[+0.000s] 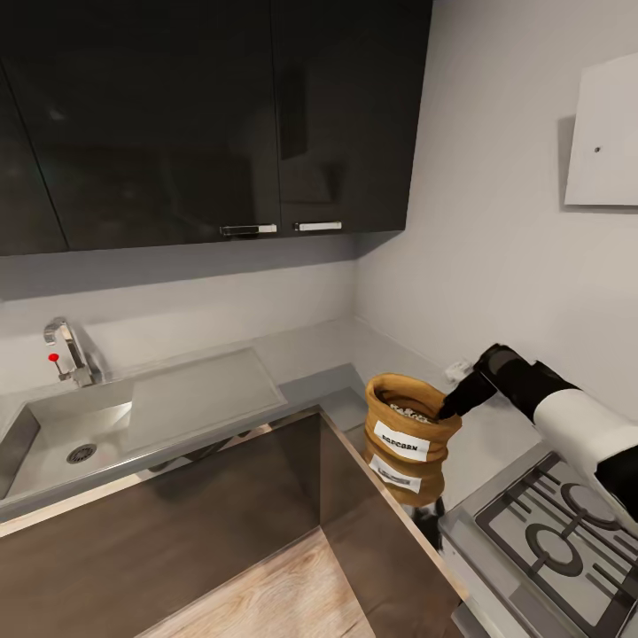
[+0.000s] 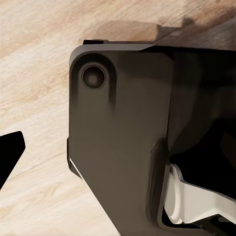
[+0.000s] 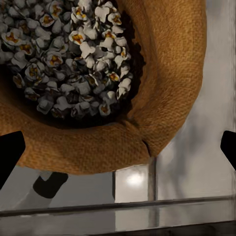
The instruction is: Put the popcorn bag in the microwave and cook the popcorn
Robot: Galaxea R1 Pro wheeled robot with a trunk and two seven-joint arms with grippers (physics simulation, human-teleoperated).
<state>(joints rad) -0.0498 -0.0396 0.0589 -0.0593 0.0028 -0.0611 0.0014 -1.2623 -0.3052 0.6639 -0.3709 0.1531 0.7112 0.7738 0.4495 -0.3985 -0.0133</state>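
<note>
Here, taking the sink (image 1: 71, 439) as landmark and working rightward from it: its tap (image 1: 69, 353) stands at the back, the draining board (image 1: 202, 392) runs beside it, and the grey bench (image 1: 310, 354) turns a corner well to the sink's right. On that stretch stands the popcorn bag (image 1: 411, 425), upright, its label facing outward and its reflection showing in the glossy top. Further right again lies the gas hob (image 1: 554, 532).

The right hand (image 1: 452, 406) is at the bag's right-hand rim; in the right wrist view the bag (image 3: 162, 88) sits just ahead of two widely parted dark fingertips (image 3: 10, 152), so that hand is released and holds nothing. The left hand's fingertip (image 2: 10, 152) shows at a frame edge over plank floor (image 2: 34, 73); whether it is parted or closed I cannot tell.

The step in hand looks like the pick-up. The next move calls for settling the fingers astride the rolled rim and closing without tipping the bag, since loose kernels fill it.
</note>
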